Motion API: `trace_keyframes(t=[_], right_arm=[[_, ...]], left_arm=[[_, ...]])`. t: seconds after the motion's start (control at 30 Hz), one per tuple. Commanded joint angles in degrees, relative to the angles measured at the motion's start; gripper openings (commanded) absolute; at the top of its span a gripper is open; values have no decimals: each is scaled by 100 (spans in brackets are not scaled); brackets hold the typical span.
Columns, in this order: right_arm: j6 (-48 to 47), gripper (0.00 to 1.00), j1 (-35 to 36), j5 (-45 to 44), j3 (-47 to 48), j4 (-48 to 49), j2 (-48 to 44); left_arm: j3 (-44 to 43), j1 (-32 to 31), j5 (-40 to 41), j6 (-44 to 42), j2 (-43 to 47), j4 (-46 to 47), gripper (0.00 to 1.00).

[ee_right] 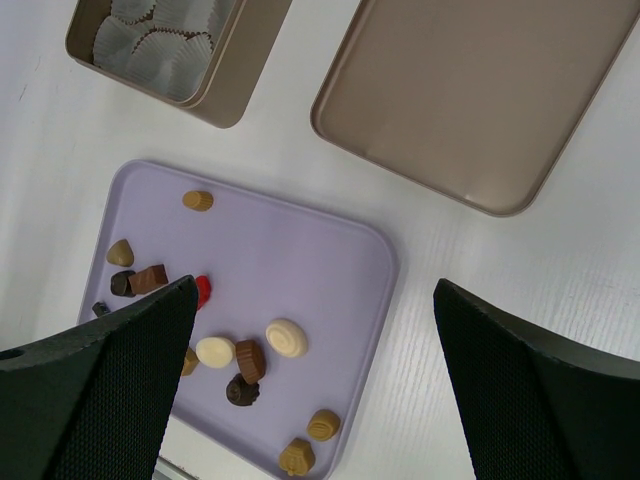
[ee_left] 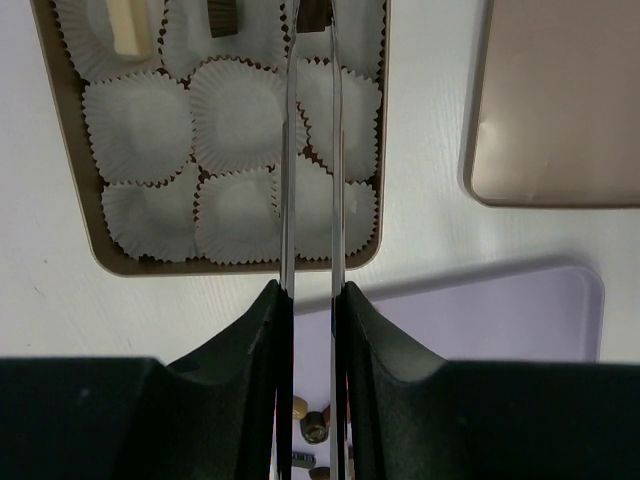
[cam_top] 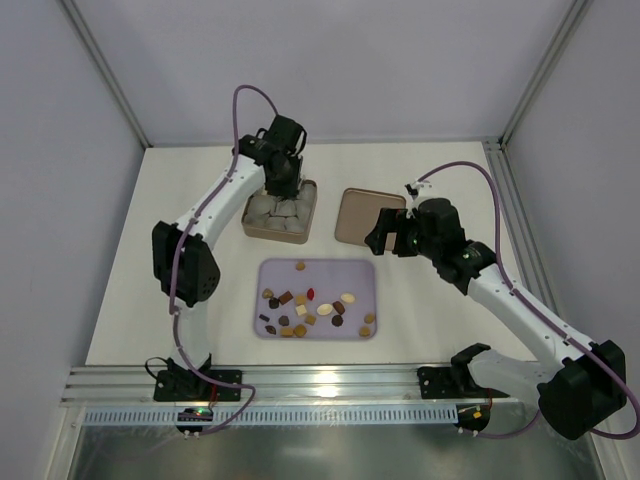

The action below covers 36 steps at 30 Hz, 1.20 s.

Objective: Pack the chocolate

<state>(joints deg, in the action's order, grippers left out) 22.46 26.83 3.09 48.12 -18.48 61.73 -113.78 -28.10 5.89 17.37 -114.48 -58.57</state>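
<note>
- The left gripper (cam_top: 282,192) is positioned over the tin (cam_top: 272,237); its jaws are closed narrowly on a dark piece (ee_left: 316,12).
- The right gripper (ee_right: 315,290) is spread wide and empty by the lid.
- Most chocolate (ee_right: 286,337) is scattered on the tray; two pieces are seated in cups (ee_left: 235,130).

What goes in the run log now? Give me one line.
left tool: closed on brown chocolate over tin | right tool: open, empty, by lid | lid: off, beside tin | tray: chocolates left
</note>
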Motion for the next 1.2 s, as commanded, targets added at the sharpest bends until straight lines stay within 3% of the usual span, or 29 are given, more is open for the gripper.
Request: trace_keyframes(t=[0.0, 1.17], right_arm=[[-93, 100, 7, -72, 181, 108, -74], [-84, 100, 7, -46, 154, 161, 23]], left_arm=[[-391, 41, -123, -154, -57, 223, 24], [-259, 41, -202, -207, -365, 240, 36]])
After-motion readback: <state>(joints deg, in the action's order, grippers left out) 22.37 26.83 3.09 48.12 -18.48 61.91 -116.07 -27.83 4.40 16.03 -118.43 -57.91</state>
